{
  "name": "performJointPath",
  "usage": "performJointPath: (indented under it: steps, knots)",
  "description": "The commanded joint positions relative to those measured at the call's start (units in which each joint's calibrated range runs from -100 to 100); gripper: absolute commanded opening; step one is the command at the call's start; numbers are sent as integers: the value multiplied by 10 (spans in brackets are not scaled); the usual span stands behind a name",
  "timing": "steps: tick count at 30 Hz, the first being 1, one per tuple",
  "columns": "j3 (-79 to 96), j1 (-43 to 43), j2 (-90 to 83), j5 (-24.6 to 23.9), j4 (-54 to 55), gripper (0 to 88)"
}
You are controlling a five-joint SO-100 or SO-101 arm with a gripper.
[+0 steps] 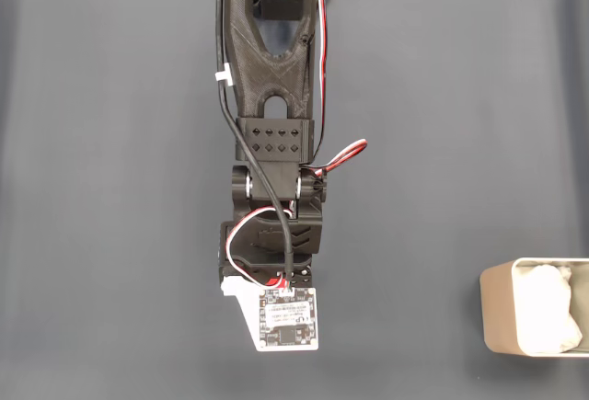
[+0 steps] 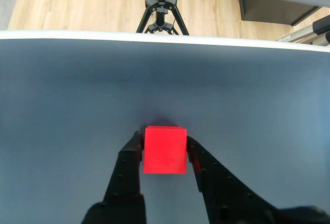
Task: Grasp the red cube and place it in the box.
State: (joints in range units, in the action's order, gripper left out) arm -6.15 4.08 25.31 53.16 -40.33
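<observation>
Small white circuit board [image 1: 288, 317] on the arm with print too small to read, bright red cube [image 2: 165, 150] with matte plain faces on the dark grey table [image 2: 62, 110], pinched between the black gripper [image 2: 164, 140] fingers, beige box [image 1: 498, 317] with white padding well apart at the fixed view's right edge

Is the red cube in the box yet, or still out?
Out. The wrist view shows the red cube between the gripper fingers on the mat; the box holds white padding.
</observation>
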Motion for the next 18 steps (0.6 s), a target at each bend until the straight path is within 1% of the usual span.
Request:
performJointPath:
  steps: [1,9,18]
  knots:
    - [-37,-7,-3,9,7,150]
    - [-32,-7,-4,16,-2,154]
    - [-33,-10,-2,20,-2,120]
